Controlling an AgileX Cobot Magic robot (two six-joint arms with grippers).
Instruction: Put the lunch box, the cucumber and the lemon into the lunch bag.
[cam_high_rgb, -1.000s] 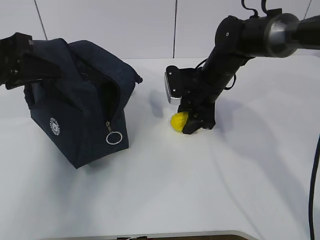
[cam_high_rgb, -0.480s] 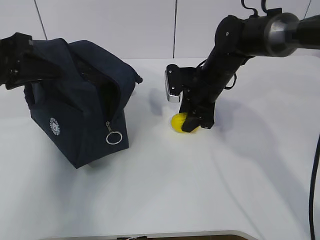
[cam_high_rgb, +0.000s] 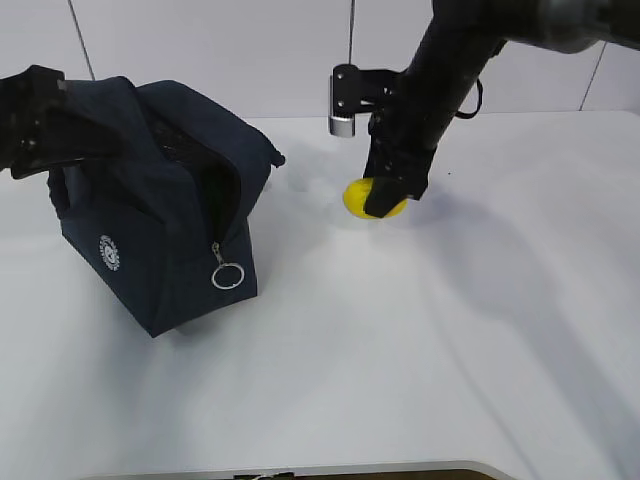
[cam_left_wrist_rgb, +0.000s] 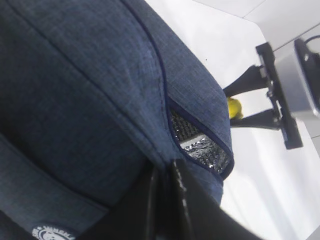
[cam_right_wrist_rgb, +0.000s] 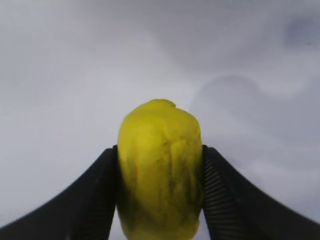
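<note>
Exterior view: white counter (cam_high_rgb: 400, 380), smooth and matte, carries the whole scene; nothing else lies on it in view.
Lunch bag (cam_high_rgb: 160, 220): boxy navy woven fabric, standing on the left, its mouth gaping toward the right; a silver ring pull (cam_high_rgb: 228, 275) hangs at the zipper's end and a small white round logo (cam_high_rgb: 109, 252) sits on the side. From the left wrist view a silvery quilted lining (cam_left_wrist_rgb: 200, 142) shows inside the opening.
Left gripper (cam_high_rgb: 30, 120): at the bag's upper left; its fingers are pinched narrow and appear to grip the fabric at the top, holding the mouth open, though the contact itself is hidden.
Right gripper (cam_high_rgb: 388, 195): pointing down, right of the bag, nearer the fruit than the other arm.
Lemon (cam_right_wrist_rgb: 160, 170): bright yellow, lumpy, waxy oval, clamped between the ribbed black fingers (cam_right_wrist_rgb: 95, 195), which press both flanks; its long axis runs across the fingers, ends sticking out on either side. It looks clear of the counter.
Key relation: the bag's opening lies to the left of the held lemon, well apart, so I judge the carry must go leftward, then down into the mouth.
Lunch box, cucumber: not visible; possibly already inside, I cannot tell.
</note>
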